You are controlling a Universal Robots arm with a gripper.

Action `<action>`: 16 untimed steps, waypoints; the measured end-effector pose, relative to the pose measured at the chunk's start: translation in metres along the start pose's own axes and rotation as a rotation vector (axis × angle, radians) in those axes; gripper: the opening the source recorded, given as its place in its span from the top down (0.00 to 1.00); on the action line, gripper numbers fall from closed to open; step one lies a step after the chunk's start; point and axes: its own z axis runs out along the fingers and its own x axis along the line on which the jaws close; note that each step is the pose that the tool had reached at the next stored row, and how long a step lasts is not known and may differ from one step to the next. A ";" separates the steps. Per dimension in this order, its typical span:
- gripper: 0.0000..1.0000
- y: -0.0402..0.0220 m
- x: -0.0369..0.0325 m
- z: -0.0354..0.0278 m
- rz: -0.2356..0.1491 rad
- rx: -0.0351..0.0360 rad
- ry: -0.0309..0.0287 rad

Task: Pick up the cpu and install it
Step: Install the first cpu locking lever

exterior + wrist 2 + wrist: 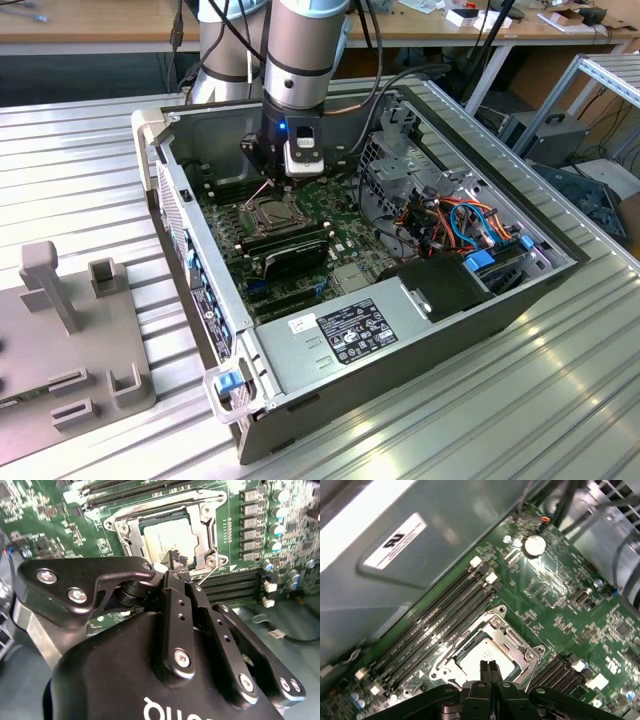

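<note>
The cpu [167, 539] [481, 656] lies flat in the motherboard socket, its dull silver top facing up, ringed by the shiny metal socket frame [212, 527] [522, 653]. My gripper [178, 561] [488, 668] hangs just above the cpu's edge with its two black fingers pressed together and nothing between them. In the exterior view the gripper [283, 182] points down into the open computer case [520, 300], right over the socket [271, 212].
Memory slots [440, 615] run beside the socket. A long black expansion card [290, 250] stands close in front of it. The power supply [340, 330], a drive cage and coloured cables [450, 220] crowd the case. A grey fixture [70, 340] sits on the ribbed table at the exterior view's left.
</note>
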 end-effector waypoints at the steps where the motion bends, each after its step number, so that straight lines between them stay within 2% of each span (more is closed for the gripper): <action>1: 0.89 0.0000 0.0000 0.0001 -0.027 -0.0002 0.0007; 10: 0.89 -0.0001 0.0000 0.0008 -0.221 -0.0016 0.0057; 12: 0.89 -0.0001 0.0000 0.0012 -0.281 -0.0014 0.0067; 16: 0.89 -0.0001 0.0000 0.0018 -0.359 -0.0008 0.0078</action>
